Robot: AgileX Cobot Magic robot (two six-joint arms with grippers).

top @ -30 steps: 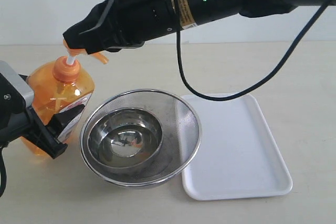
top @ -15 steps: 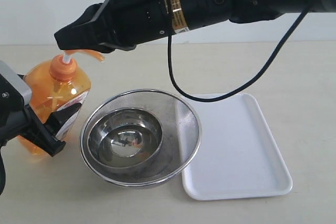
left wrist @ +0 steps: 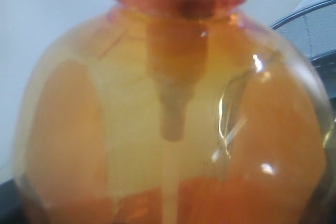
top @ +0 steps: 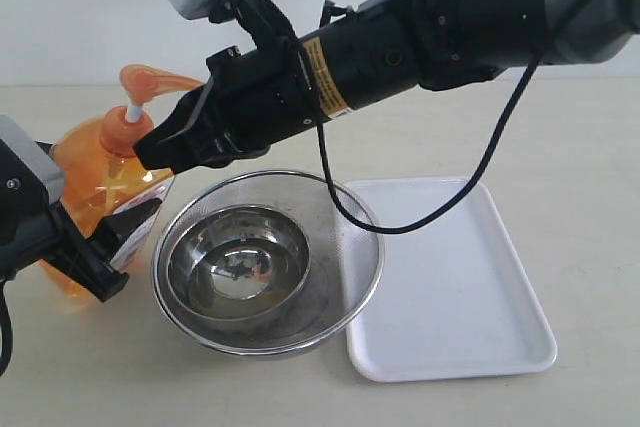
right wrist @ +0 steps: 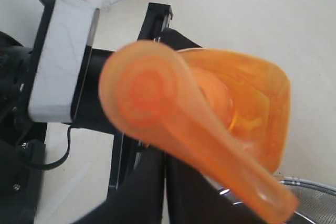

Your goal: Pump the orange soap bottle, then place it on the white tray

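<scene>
While the orange soap bottle (top: pixel 85 175) stands at the near left of the table (top: pixel 570 137), well apart from the white tray (top: pixel 470 287) at the right, the step in hand is judged to be the pump stroke. Placing is not yet done.

Procedure (approx.):
1. Body. The left gripper (top: pixel 130 245) is clamped on the bottle's lower body, with 1 finger on the near side by the label and 1 on the far side. The clamp must be firm enough that the bottle does not tip or slide under load.
2. Pressing tool. The right gripper (top: pixel 150 154) has its jaws together and holds nothing. It reaches across from the right. Its tip sits just right of the neck, lower than the pump head (top: pixel 150 78), which is up. A press likely needs the tip raised above the head first.
3. Contact pt. Press on the round crown over the white stem (top: pixel 131 113), not on the spout, which points right. An off-centre push would probably tilt the bottle. Drive straight down along the stem, then release fully.
4. Whether soap has come out cannot be told.

Qty in view:
- Arms w/ grippers: 2
- White tray: 1
- Round steel bowls: 2. A mesh bowl (top: pixel 358 215) sits mid-table w/ a smaller polished bowl (top: pixel 190 247) nested inside. The mesh rim is at the tray's left edge; touching or over it cannot be told.
- Bottle: 1
- Pump head: 1
- Stem: 1
</scene>
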